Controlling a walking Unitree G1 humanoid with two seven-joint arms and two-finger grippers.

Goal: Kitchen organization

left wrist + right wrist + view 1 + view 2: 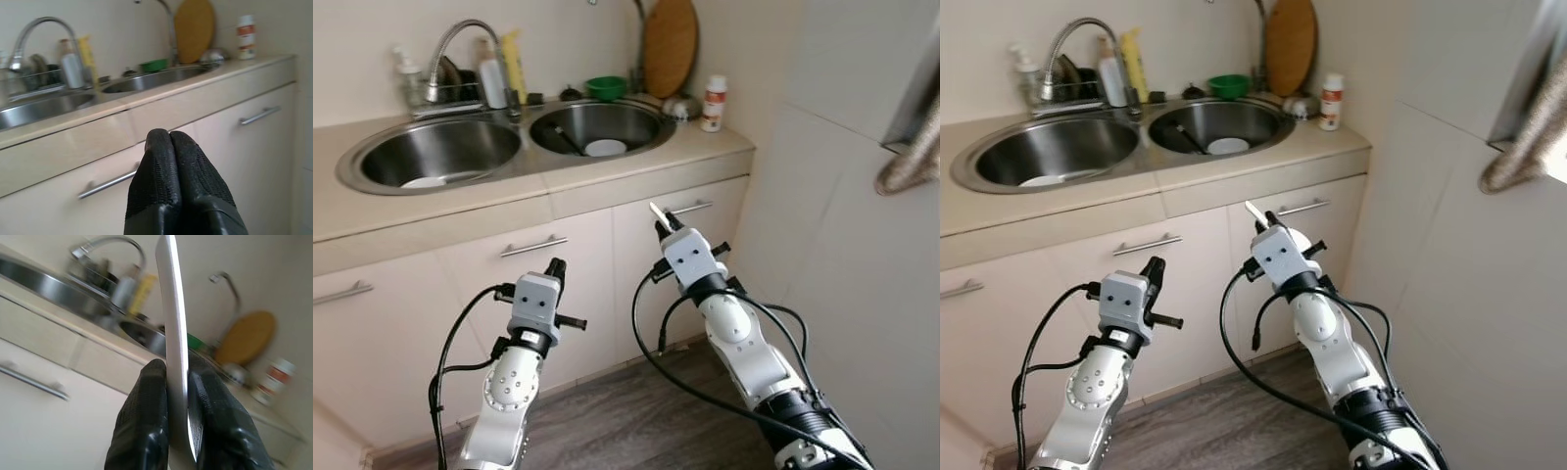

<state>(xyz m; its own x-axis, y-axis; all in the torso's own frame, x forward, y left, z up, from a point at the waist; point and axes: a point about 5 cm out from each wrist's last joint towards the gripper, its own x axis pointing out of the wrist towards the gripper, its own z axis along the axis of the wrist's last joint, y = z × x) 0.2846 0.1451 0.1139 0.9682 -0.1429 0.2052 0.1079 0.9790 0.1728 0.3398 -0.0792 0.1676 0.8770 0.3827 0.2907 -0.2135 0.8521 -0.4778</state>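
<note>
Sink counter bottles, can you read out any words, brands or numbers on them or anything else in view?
No text is legible.
White bottle with orange label: print too small and blurred to read.
Yellow bottle by the faucet: no readable label.
White bottle beside it: no readable label.

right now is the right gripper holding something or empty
Holding something. The right gripper is shut on a thin white flat utensil, pinched edge-on between its two black fingers; what it is exactly cannot be told.

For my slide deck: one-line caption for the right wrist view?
Right gripper shut on a thin white utensil, facing the sink.
</note>
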